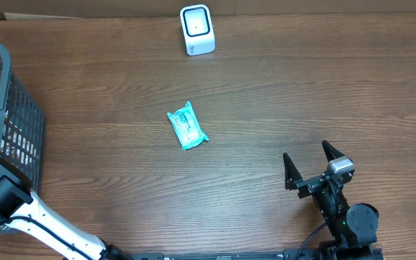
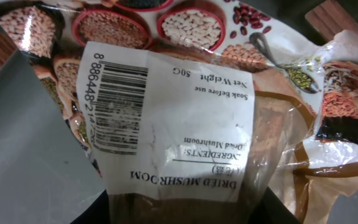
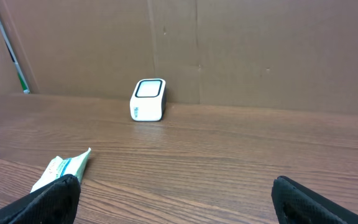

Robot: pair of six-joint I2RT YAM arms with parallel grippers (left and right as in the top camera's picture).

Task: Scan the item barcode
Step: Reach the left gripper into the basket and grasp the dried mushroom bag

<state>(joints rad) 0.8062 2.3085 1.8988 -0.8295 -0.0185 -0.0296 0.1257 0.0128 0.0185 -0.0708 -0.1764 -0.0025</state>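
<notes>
Glossy packet [image 2: 185, 124] could slip or crease over its barcode [image 2: 120, 106] if pinched by loose film; left gripper [image 2: 185, 213] is closed on the packet, right gripper [image 1: 305, 149] fingers stand apart.

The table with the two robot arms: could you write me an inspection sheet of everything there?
Surface: brown wooden table.
Job's things: white scanner at the far edge; teal packet lying mid-table; dried mushroom bag, barcode label facing the left wrist camera; grey basket at the left edge.
Clutter: nothing seen.
Claws: right claw open and empty; left claw at the mushroom bag, shut on it.
Cables: black cable by the right arm's base.
Surroundings: cardboard wall behind the scanner.
</notes>
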